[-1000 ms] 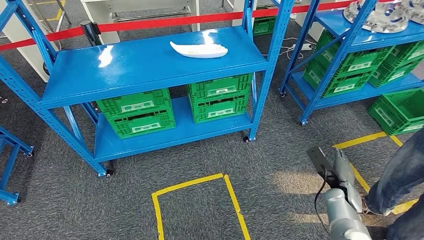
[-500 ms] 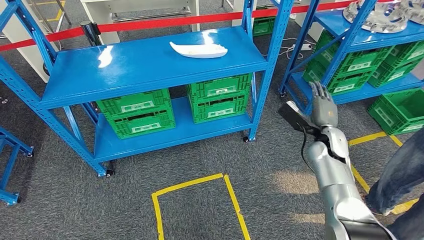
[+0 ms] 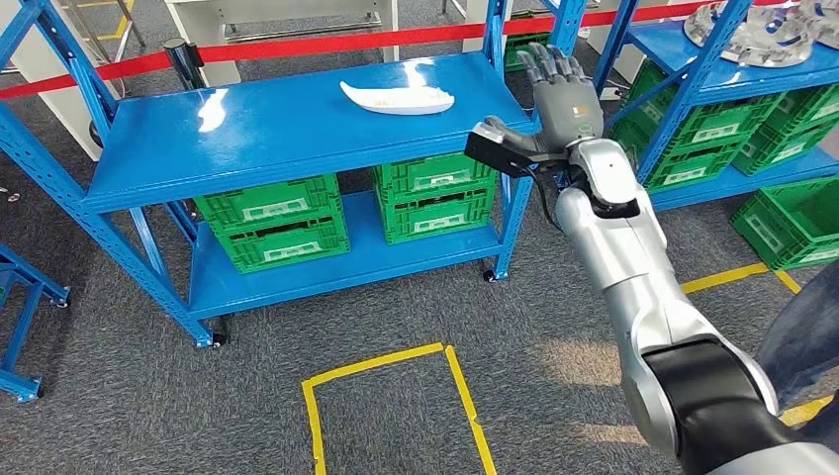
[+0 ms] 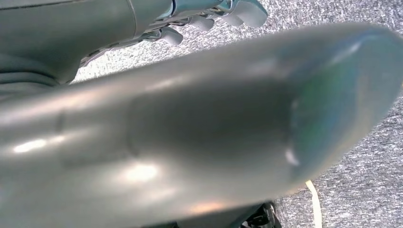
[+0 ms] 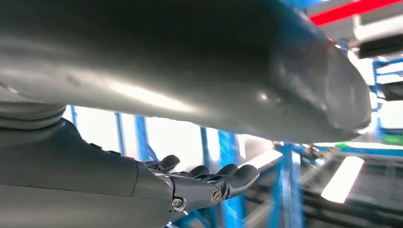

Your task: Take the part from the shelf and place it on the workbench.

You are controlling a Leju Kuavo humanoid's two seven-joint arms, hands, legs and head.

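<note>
right hand: raised, fingers spread and empty, palm toward the shelf, judged ready for a reach
left hand: by the carpet; grasp cannot be told
shelf: its corner post stands just beside the right hand
part: white, flat on the top board, beyond and left of the right hand, well apart, untouched
crates: green, stored below the board
</note>
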